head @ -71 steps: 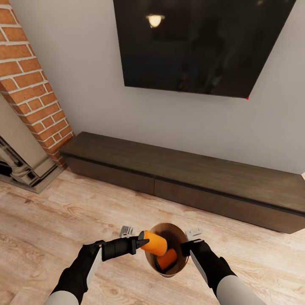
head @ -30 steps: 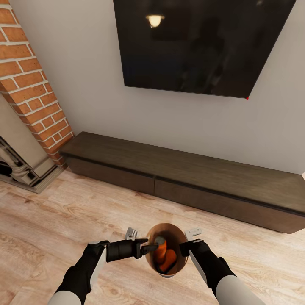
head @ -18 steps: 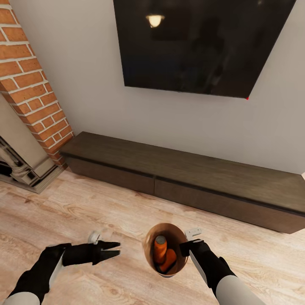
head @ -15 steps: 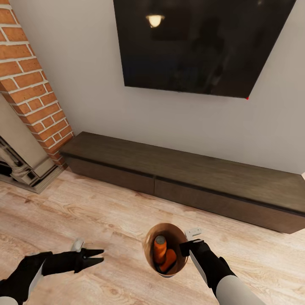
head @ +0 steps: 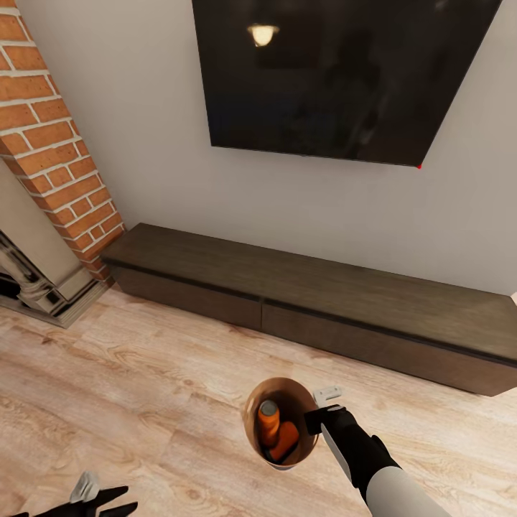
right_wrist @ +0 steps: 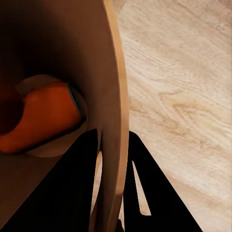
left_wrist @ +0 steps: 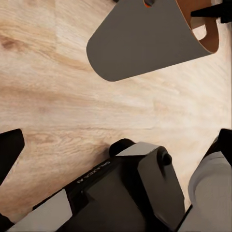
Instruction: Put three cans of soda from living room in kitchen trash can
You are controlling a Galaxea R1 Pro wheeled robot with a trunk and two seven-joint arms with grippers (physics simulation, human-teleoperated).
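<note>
Inside the grey bin [head: 310,454] (copper-lined), two orange cans [head: 277,434].

One trash can [head: 253,431] and two orange soda cans: one soda can standing up [head: 268,421] and one soda can leaning [head: 286,439], both inside it. Two grippers: the left gripper [head: 108,497] and the right gripper [head: 321,414]. One TV [head: 337,72], one long low cabinet [head: 323,301], one brick fireplace [head: 50,143]
</note>
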